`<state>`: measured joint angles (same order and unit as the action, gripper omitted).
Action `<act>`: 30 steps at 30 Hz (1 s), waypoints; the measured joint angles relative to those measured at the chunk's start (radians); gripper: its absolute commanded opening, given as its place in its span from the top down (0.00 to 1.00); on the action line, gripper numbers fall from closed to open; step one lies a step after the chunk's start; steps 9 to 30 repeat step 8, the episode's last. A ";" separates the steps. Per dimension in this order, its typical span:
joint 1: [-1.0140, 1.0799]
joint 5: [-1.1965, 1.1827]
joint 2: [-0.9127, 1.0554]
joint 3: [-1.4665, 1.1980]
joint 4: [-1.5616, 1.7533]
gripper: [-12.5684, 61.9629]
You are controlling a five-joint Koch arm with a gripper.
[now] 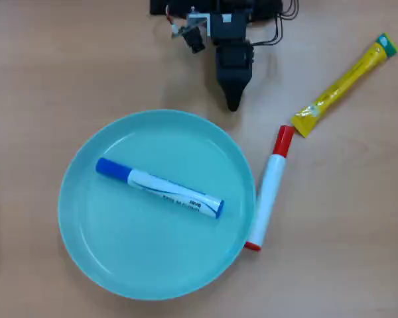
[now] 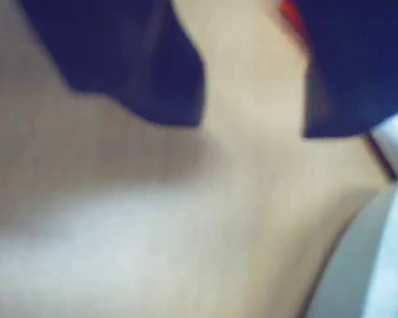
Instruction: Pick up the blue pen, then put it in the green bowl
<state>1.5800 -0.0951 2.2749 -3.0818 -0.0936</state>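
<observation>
Overhead view: the blue pen (image 1: 160,188) lies flat inside the green bowl (image 1: 86,245), slanting from its cap at upper left to its ringed end at lower right, clear of the rim. My gripper (image 1: 233,104) sits folded back near the arm's base, above the bowl's upper right edge and holding nothing; from here its jaws merge into one dark point. A red-capped marker (image 1: 268,191) lies just outside the bowl's right rim, seemingly touching it, and a yellow tube (image 1: 345,85) rests further up to the right.

Wrist view: my two dark jaws stand apart with bare table (image 2: 152,218) showing between them, so I read my gripper as open and empty. The picture is badly blurred; the red speck at the top is probably the red cap.

Risk, as I judge it: any further sweep of mine toward the bowl could clip its rim and shift it, or nudge the red marker against it and unsettle the pen.
</observation>
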 measured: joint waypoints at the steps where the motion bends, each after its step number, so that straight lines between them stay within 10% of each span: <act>1: 0.000 0.000 0.000 0.000 -0.002 0.76; 30: 0.000 0.000 0.000 0.000 0.000 0.77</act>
